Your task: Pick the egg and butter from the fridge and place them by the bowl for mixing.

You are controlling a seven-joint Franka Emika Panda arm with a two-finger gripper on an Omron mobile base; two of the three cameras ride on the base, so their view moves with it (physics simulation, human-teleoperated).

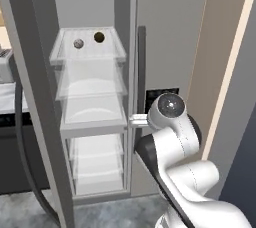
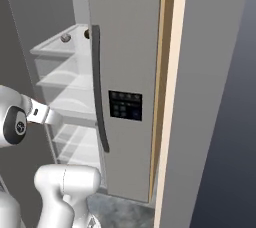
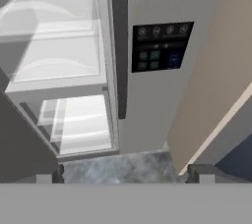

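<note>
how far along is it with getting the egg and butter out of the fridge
Done: the fridge compartment stands open. In hand: nothing; the gripper is open and empty, low by the closed door. Left: the egg sits on the top shelf beside a dark brown ball; both pickups and placements remain.

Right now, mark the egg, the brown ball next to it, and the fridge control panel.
egg (image 1: pixel 78 43), left base view, centre of the pale ball on the top shelf.
brown ball (image 1: pixel 99 36), left base view, centre of the dark ball.
control panel (image 3: pixel 161 46), hand view, middle of the dark panel face.
</note>
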